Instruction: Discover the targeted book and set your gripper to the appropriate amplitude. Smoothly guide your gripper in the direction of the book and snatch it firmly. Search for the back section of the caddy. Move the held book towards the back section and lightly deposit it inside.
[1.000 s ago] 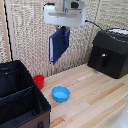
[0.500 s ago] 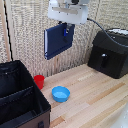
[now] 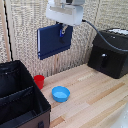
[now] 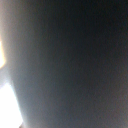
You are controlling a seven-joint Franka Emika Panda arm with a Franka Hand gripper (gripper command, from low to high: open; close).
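The dark navy-blue book (image 3: pixel 53 40) hangs high above the table, its broad face turned toward the exterior camera. My gripper (image 3: pixel 63 30) is shut on its upper right corner, under the white arm block. In the wrist view the book (image 4: pixel 70 65) fills nearly the whole picture as a dark blur. The black fabric caddy (image 3: pixel 20 102) stands at the exterior view's lower left, with a divider splitting it into two compartments. The back section (image 3: pixel 14 80) is the farther one, lying below and to the left of the book.
A light-blue bowl (image 3: pixel 61 93) and a small red cup (image 3: pixel 39 81) sit on the wooden table beside the caddy. A black hard-shelled box stands at the exterior view's right. A woven screen backs the scene.
The book has swung from a slant to showing its broad face more squarely, and the gripper has stayed at about the same place in the exterior view.
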